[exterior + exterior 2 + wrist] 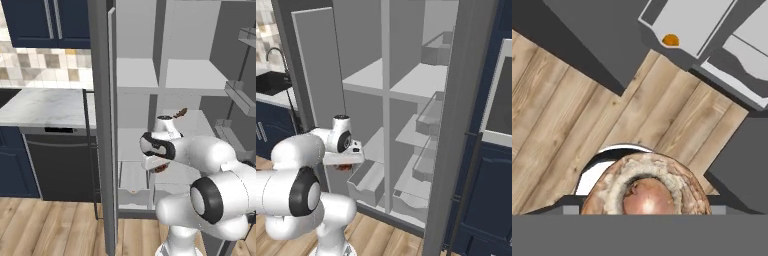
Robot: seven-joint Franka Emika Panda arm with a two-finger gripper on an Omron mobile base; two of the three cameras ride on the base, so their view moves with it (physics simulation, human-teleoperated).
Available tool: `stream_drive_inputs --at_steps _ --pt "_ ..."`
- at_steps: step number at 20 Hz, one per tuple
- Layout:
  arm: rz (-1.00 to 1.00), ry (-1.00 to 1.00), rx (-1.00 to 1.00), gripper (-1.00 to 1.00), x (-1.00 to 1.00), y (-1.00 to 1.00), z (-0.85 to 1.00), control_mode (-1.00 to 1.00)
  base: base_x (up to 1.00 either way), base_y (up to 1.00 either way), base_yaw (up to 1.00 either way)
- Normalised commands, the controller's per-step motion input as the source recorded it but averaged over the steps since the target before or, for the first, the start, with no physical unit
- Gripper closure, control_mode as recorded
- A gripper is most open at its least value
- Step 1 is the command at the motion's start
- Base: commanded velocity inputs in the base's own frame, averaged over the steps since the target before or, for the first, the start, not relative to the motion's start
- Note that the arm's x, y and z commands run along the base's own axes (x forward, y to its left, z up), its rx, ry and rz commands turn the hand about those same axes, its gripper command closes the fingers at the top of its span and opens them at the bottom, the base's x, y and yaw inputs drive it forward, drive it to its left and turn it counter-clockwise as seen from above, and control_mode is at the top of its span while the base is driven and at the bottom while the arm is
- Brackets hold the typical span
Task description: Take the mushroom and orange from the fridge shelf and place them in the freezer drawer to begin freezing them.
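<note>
The gripper (646, 212) is holding the mushroom (646, 186): in the hand view the brown, tan-tinged cap is filling the space where the finger tips rise, hiding them, so the clamp itself cannot be seen directly. In the left base view a sliver of the mushroom (160, 169) is peeking out just below the white hand, in front of the open fridge; in the right base view the same brown lump (345, 167) is hanging under the flat hand plate, outside the cabinet and above the wooden floor (572, 115).

Taking the freezer drawer (689, 22) as the landmark: it is standing pulled out at the bottom of the narrower column, and the orange (671, 40) is lying inside it, near the middle of its front edge. In the left base view the orange (133, 190) is showing as a tiny dot at the front edge of that drawer (134, 180). The mushroom is hanging above the floor, in front of the drawer and apart from it, not over its opening. The wider grey drawer (408, 197) is sitting just beside the freezer drawer (367, 182). Up and to the side of the freezer drawer, on the fridge shelf (197, 120), an elongated dark brown piece (180, 113) is lying near the back
</note>
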Motion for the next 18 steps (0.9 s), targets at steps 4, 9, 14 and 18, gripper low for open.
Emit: stream_drive_inputs --at_steps 4,9,14,18 --pt "0.14 0.09 0.02 1.00 0.65 0.00 -0.73 -1.00 0.00 0.00 0.00" --pt "0.13 0.06 0.01 1.00 0.61 0.00 -0.69 -1.00 0.00 0.00 0.00" --pt "0.13 0.01 0.01 1.00 0.57 -0.04 -0.59 -1.00 0.00 0.00 0.00" --pt "0.13 0.00 0.01 1.00 0.54 -0.06 -0.52 -1.00 0.00 0.00 0.00"
